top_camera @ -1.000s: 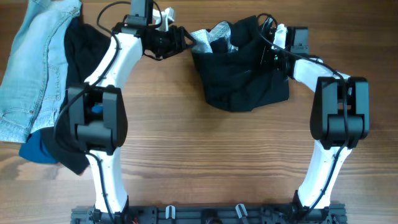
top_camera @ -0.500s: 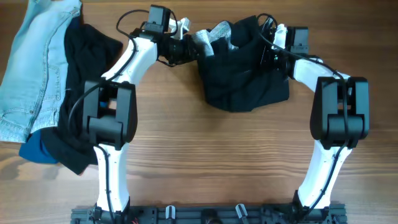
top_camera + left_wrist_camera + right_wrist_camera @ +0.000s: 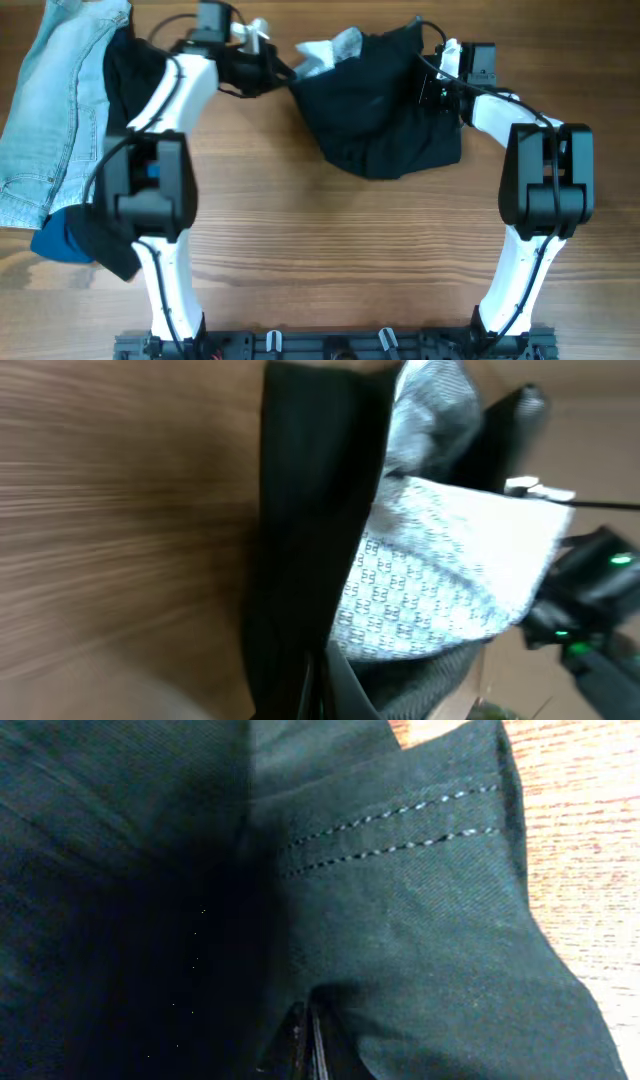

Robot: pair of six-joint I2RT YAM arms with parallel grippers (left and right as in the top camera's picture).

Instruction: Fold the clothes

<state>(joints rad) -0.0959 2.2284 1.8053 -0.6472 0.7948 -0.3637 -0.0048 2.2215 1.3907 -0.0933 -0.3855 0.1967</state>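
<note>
Over wooden table, far middle, gripping black shorts by both ends with left gripper and right gripper pinched shut on cloth; keep tension even, draw apart level, lay flat before folding; since a second ago, closed left jaws and dragged that corner leftward, spreading the bundle.

The overhead camera looks straight down on the table, far enough back to take in the left arm and right arm, their bases at the lower edge. The left wrist camera sits close to the shorts, blurred, wood on its left; a dark shape at its right edge may be the right arm. The right wrist camera is nearly against the cloth, wood at upper right. All three share the shorts
</note>
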